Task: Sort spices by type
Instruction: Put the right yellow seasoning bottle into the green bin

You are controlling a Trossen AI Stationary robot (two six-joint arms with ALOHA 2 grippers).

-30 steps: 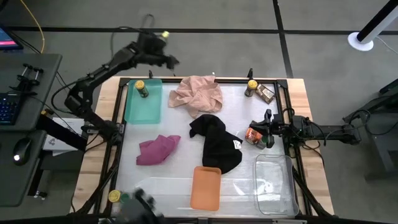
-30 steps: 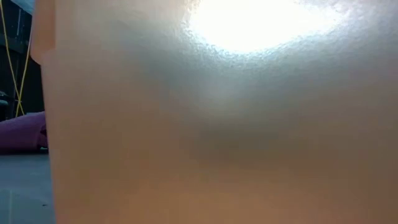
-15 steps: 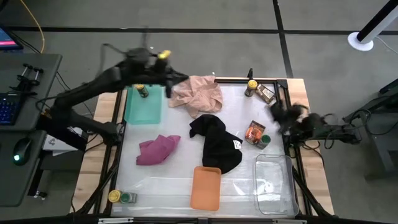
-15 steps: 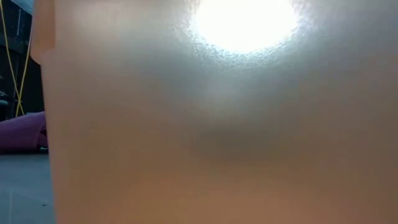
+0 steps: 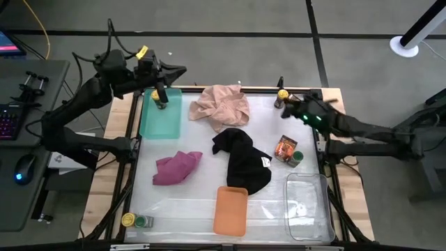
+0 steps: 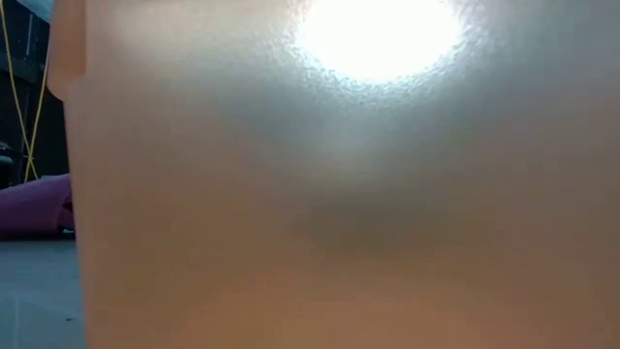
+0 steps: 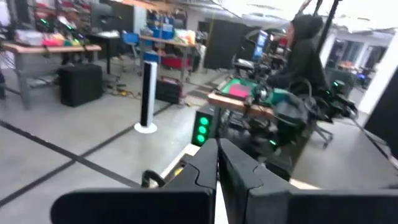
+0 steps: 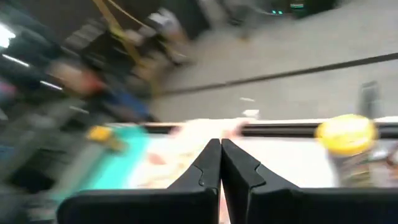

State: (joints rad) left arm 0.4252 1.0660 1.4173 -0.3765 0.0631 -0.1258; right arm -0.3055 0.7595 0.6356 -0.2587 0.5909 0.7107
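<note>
Seen from above, the near edge of the surface (image 5: 209,213) carries a yellow-lidded jar (image 5: 127,219) touching a green-lidded jar (image 5: 142,222) at about 7 o'clock, an orange tray (image 5: 231,210) at 6 o'clock, and a clear tray (image 5: 305,206) at 5 o'clock. The low view is almost wholly filled by the orange tray's wall, with a bit of magenta cloth (image 5: 177,167) to one side. That cloth lies at 8 o'clock from the centre, and a black cloth (image 5: 242,159) is bunched at the middle. At 3 o'clock an orange-brown printed packet (image 5: 285,149) lies touching a second green-lidded jar (image 5: 297,158). The right end effector (image 5: 301,110) hangs just beyond them, above the right edge toward 2 o'clock, its fingers (image 8: 235,167) pressed together and holding nothing. Farther back, a pink cloth (image 5: 221,104) sits at 12 o'clock and a green tray (image 5: 160,120) at 10 o'clock with a yellow-lidded jar in the tray (image 5: 159,99) standing at its far end. In the far right corner, at 1 o'clock, another yellow-lidded jar by the corner (image 5: 281,97) stands beside a dark printed packet (image 5: 297,104). The left end effector (image 5: 162,72) is raised over the far left corner near 11 o'clock, its fingers (image 7: 194,174) closed together and empty.
</note>
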